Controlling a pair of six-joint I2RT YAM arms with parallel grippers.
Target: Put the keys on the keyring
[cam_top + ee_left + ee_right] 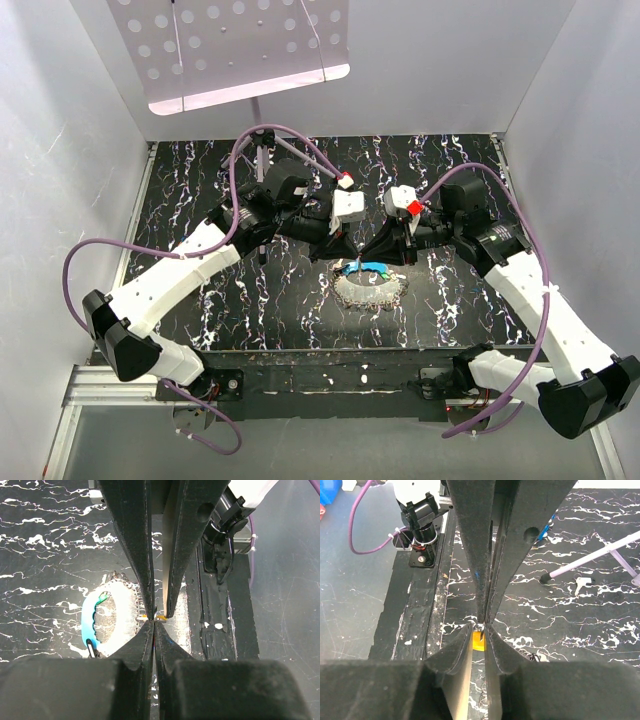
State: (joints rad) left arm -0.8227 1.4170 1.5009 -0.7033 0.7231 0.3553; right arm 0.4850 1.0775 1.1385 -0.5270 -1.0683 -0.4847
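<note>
Fingers of the left end effector (484, 621) are pressed together, tip to tip with the right end effector (159, 615), whose fingers stand slightly apart around the yellow-orange key (478, 641). Only its head shows, and contact is unclear. Beside them on the tabletop (45, 580), a blue clip (91, 622) on a beaded loop (131, 597) lies partly hidden

Clad in white shell along the long links of left arm (180, 275) and right arm (545, 300), capped in black at the joints. Wired with purple cables (75, 270) looping off each. Topped at the wrists with white camera blocks (348, 207), tagged red. Tipped with long, matt black, tapering fingers (127, 540), drilled on one side with a round hole (202, 511). Bolted on black bases (215, 385).
</note>
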